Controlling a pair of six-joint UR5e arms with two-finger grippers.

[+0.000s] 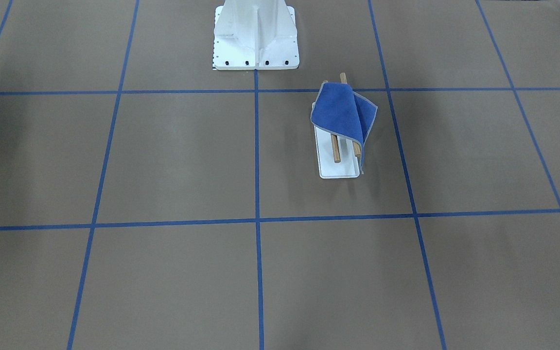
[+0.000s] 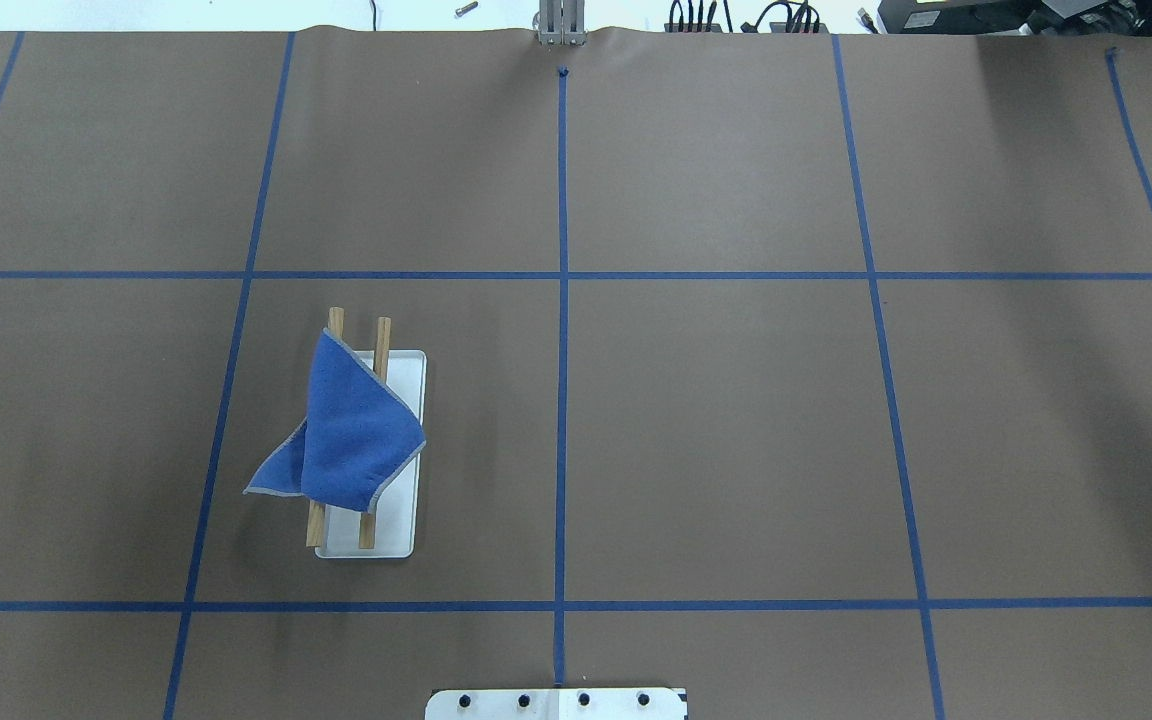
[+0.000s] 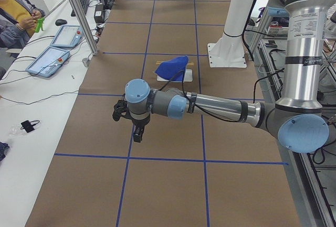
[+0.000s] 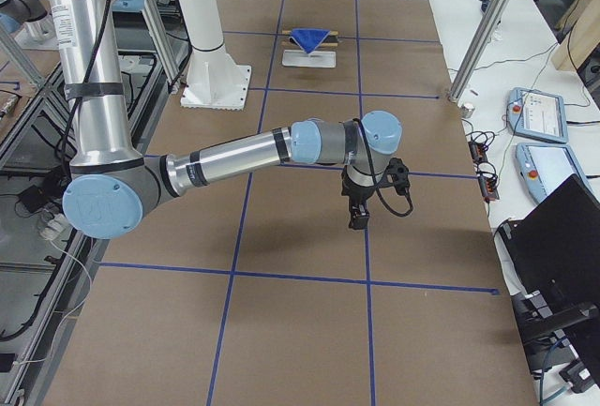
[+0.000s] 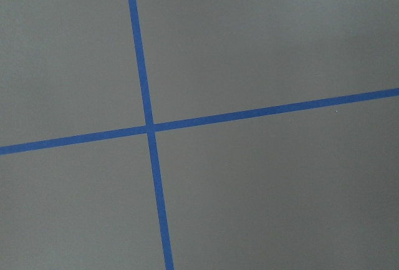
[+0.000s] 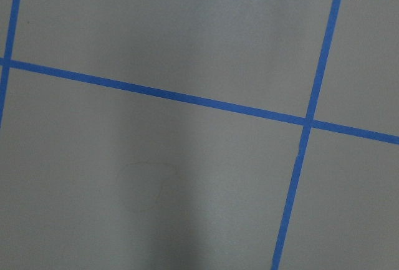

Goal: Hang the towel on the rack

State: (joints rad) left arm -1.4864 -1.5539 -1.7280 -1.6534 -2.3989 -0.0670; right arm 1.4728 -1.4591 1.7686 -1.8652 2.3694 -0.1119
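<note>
The royal-blue towel (image 1: 341,109) lies draped over the two wooden dowels of the rack (image 1: 338,170), with one corner hanging down beside the white base. It also shows in the overhead view (image 2: 356,430) on the rack (image 2: 391,540), left of the table's centre line. My left gripper (image 3: 137,135) shows only in the exterior left view, above bare table and well away from the rack. My right gripper (image 4: 358,221) shows only in the exterior right view, also far from the rack. I cannot tell whether either is open or shut. Both wrist views show only table and tape.
The large white bolted pedestal (image 1: 255,39) stands at the robot's side of the table, near the rack. Blue tape lines (image 2: 562,300) grid the brown table. A side bench (image 3: 52,59) holds tablets and cables, and a person sits there.
</note>
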